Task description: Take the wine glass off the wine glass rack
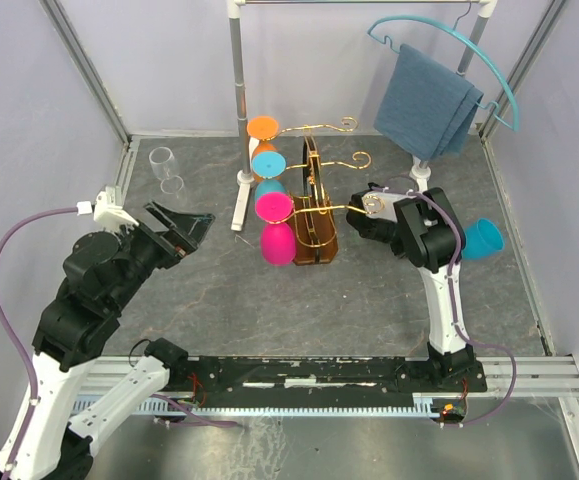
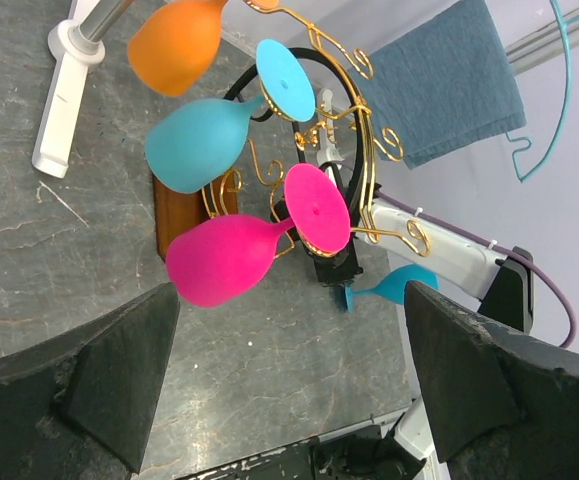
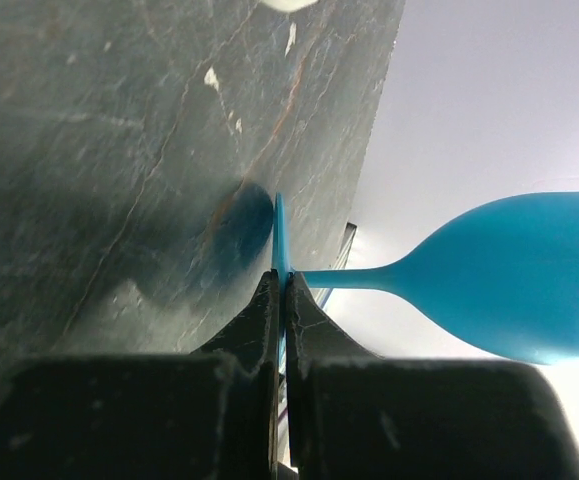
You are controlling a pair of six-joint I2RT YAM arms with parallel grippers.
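Note:
The gold wire wine glass rack (image 1: 314, 200) stands on its brown wooden base (image 1: 321, 246) at mid-table. An orange glass (image 1: 264, 128), a teal glass (image 1: 267, 165) and a pink glass (image 1: 276, 243) hang on its left side; they also show in the left wrist view, with the pink glass (image 2: 224, 260) nearest. My right gripper (image 3: 280, 282) is shut on the thin foot of a blue wine glass (image 3: 509, 275), just right of the rack; its bowl (image 1: 484, 240) sticks out past the right arm. My left gripper (image 1: 181, 225) is open and empty, left of the rack.
A clear glass (image 1: 166, 166) stands at the back left. A tall white pole stand (image 1: 240, 110) rises just behind and left of the rack. A blue towel (image 1: 429, 100) hangs on a teal hanger (image 1: 499, 85) at the back right. Grey walls enclose the table.

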